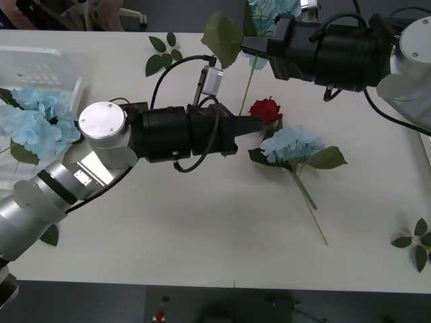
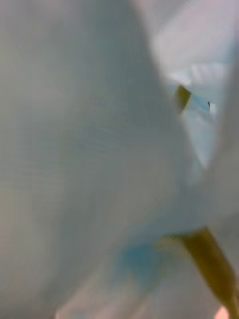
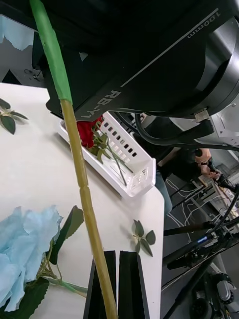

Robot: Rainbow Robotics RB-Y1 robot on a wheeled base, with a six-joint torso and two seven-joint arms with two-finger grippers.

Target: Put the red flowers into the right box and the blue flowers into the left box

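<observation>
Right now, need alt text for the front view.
The left gripper, shut, reaches across the white table to a red rose, while the right gripper holds a raised blue flower by its stem. A second blue flower lies beside the rose; more blue flowers sit at the left box.

Matt, smooth pale counter point(image 1: 202, 229) carrying cloth-like artificial blooms: a deep-red rose point(image 1: 266, 109) with soft folded petals, and pale blue flowers point(image 1: 293, 144) of thin, crinkled fabric with dull green leaves point(image 1: 328, 158). Glossy white plastic box point(image 3: 130, 155) with slotted walls; smooth plastic stem point(image 3: 74, 144), green above and yellowish below. Satin-black casing on the left arm point(image 1: 175, 133) with a brushed silver metal cap point(image 1: 102, 122), and matt black fingers on the left claw point(image 3: 116, 284).
</observation>
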